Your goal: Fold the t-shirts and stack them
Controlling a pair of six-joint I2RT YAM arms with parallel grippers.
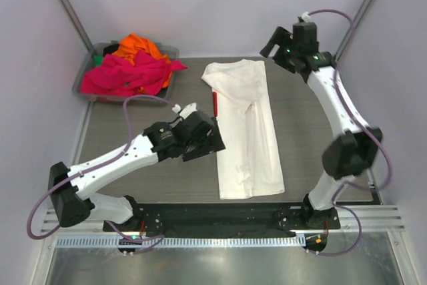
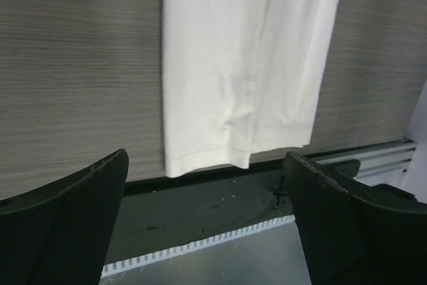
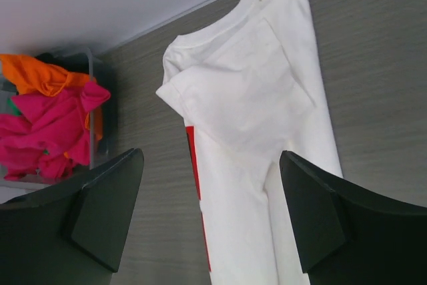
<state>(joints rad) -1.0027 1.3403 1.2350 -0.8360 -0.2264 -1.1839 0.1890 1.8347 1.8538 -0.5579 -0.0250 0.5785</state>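
The cream-white t-shirt (image 1: 245, 131) lies flat on the desk (image 1: 297, 115), folded lengthwise into a narrow strip. Its long axis runs from the collar (image 3: 217, 28) at the far end to the hem (image 2: 207, 159) at the near end, so the next fold probably has to bring one short end over the other. A thin red edge of print (image 1: 215, 103) shows along the strip's left side.

The left claw (image 1: 205, 139) hovers just left of the shirt at about mid-length, fingers spread wide with nothing between them. It is the nearer one and closer to the hem. The right claw (image 1: 270, 45) hangs beyond the shirt's far right corner, near the collar end, also spread and empty.

The left wrist view shows the hem, where two layers overlap with a small pucker; whether they sit flush I cannot quite tell. The right wrist view shows what the overhead blurs: the sleeve folded over on top by the collar. It also shows, well to the shirt's left, the grey bin (image 3: 93, 65) holding crumpled hot pink (image 3: 47, 131) and orange (image 3: 33, 75) t-shirts.
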